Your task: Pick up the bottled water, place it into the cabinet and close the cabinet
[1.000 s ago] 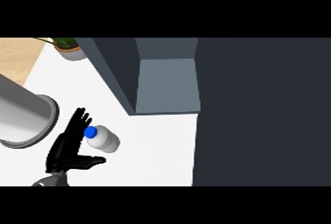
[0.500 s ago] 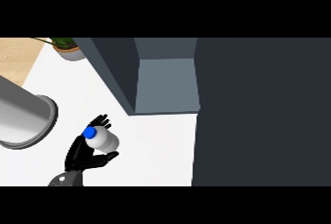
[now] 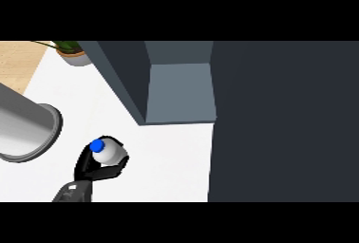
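Observation:
The bottled water [image 3: 110,152] stands on the white counter [image 3: 168,161] at the lower left, seen from above as a white body with a blue cap. My left hand [image 3: 89,167] comes in from the lower edge and is shut on it, with fingers curled round its far side and the thumb round its near side. Up and to the right, the dark cabinet [image 3: 280,118] shows an open grey compartment [image 3: 179,90]. My right hand is out of view.
A large grey cylinder with a dark rim [image 3: 24,128] lies at the left edge, close to the bottle. A potted plant [image 3: 72,53] stands at the far left corner. Bare white counter lies between the bottle and the cabinet.
My left hand has slid right from beside the bottle and curled its fingers and thumb round it. The bottle has stayed where it was.

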Controlling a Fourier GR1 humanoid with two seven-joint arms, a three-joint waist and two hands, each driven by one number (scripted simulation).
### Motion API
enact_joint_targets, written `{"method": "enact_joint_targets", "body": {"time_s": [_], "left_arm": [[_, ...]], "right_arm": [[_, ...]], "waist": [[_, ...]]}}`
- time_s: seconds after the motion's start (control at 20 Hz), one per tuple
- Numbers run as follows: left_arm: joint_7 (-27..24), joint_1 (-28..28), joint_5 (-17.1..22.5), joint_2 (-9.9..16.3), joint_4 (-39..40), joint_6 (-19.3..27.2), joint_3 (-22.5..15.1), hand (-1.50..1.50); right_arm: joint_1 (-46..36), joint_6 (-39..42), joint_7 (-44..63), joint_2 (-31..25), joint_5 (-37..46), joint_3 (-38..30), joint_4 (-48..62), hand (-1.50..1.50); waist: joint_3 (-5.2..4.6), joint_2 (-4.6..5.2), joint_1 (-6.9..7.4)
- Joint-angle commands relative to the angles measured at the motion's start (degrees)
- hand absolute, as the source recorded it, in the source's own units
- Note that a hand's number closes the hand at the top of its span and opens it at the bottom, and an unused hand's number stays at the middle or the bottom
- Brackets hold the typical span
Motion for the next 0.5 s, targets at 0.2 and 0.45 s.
{"method": "enact_joint_targets", "body": {"time_s": [0.2,0.45], "left_arm": [[-12.67,0.8,-5.49,-2.12,4.28,8.65,-2.44,1.5],[-13.36,2.89,-5.88,-6.43,1.7,11.17,-3.8,1.5]], "right_arm": [[2.89,-1.48,2.7,-2.86,1.36,0.07,-9.39,-1.5],[2.65,-4.38,4.01,-2.6,2.98,1.77,-9.23,-1.5]], "waist": [[0.0,-0.09,0.74],[0.04,-0.12,1.51]]}}
